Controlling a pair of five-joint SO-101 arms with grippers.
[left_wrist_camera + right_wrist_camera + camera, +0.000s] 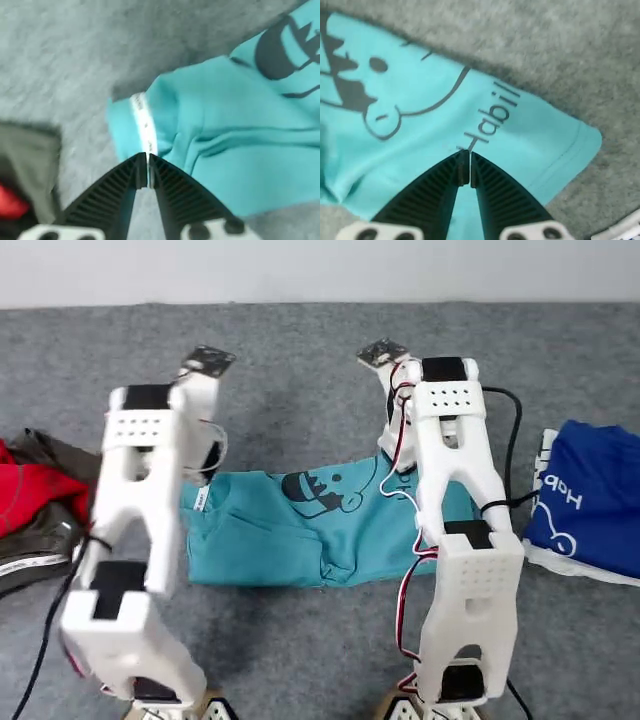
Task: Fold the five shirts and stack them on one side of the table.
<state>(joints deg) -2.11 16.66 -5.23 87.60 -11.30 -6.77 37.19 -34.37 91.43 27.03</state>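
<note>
A teal shirt point(290, 525) with a dark cartoon print lies crumpled across the middle of the grey table. My left gripper point(148, 161) is shut and empty above its collar edge, near the white neck label point(142, 120). At the shirt's other end my right gripper point(465, 159) is shut and empty above the cloth beside the printed lettering point(492, 117), near a free corner point(585, 140). In the high view both arms stand over the shirt's far edge, the left arm point(150, 470) on the left and the right arm point(455, 455) on the right.
A folded blue shirt point(590, 495) rests on a white one at the right edge of the table. At the left edge lies a heap with a red shirt point(30, 490) and a dark one point(55, 455). Bare grey table point(300, 370) stretches behind the arms.
</note>
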